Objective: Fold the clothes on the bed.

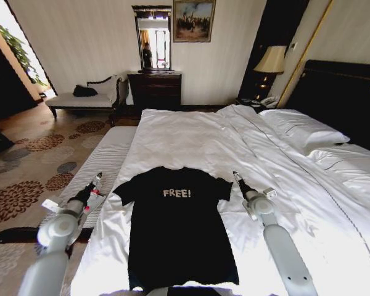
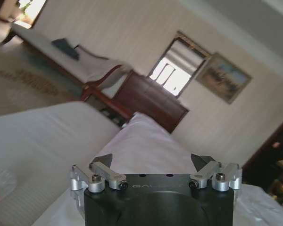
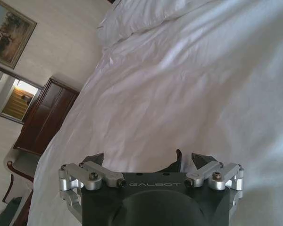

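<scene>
White duvet covers the bed (image 1: 246,142). Left gripper (image 1: 97,179), marked "GALBOT", hovers open beside the left sleeve. Black T-shirt (image 1: 176,228) reading "FREE!" lies flat at the near edge. Right gripper (image 1: 236,176) open beside the right sleeve.

Daylight from far-left doorway (image 1: 6,24), lit lamp (image 1: 271,60), soft wrist views, bowed edges

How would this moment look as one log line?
T-shirt flat on bed | left gripper open, beside sleeve | right gripper open, beside sleeve
</scene>
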Tool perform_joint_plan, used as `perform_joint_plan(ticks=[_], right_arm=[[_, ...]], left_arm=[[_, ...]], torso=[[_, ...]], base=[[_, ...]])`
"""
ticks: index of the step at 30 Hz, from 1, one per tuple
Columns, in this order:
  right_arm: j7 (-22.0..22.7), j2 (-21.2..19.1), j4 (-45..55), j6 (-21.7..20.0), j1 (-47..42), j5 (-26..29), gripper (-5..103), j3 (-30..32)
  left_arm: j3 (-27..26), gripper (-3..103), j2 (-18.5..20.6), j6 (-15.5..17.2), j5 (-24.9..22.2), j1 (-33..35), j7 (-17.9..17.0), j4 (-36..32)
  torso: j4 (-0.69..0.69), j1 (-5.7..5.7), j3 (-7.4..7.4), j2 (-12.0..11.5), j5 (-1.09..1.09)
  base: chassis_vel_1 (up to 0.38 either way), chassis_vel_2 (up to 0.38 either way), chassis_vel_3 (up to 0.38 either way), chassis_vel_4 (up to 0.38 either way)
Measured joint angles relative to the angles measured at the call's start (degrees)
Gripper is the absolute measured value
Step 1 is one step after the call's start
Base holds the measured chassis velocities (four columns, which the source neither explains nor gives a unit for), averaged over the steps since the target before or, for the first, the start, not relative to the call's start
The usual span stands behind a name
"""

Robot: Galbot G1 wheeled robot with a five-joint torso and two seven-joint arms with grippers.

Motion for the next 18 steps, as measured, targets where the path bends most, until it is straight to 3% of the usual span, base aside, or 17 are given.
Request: perform_joint_plan(ticks=[5, 15, 18], right_arm=[[-3.1, -1.2, -4.2, -1.4, 1.4, -0.4, 100, -1.0], [-7.6, -1.4, -9.1, -1.4, 2.5, -5.5, 103, -2.2], [-8.3, -1.3, -9.0, -1.3, 2.4, -5.9, 90, -2.4]], left_arm=[[-0.5, 100, -0.5, 0.8, -0.1, 1.6, -0.4, -6.6], [-1.8, 100, -1.6, 1.4, 0.3, 4.2, -1.9, -9.7], [-2.4, 100, -1.6, 1.6, 0.4, 4.6, -2.1, -10.1]], torso=[[-0.03, 0.0, 0.0, 0.0, 0.01], [-0.01, 0.0, 0.0, 0.0, 0.0], [-0.01, 0.0, 0.0, 0.0, 0.0]], base=[[0.0, 0.0, 0.0, 0.0], [0.0, 0.0, 0.0, 0.0], [0.0, 0.0, 0.0, 0.0]])
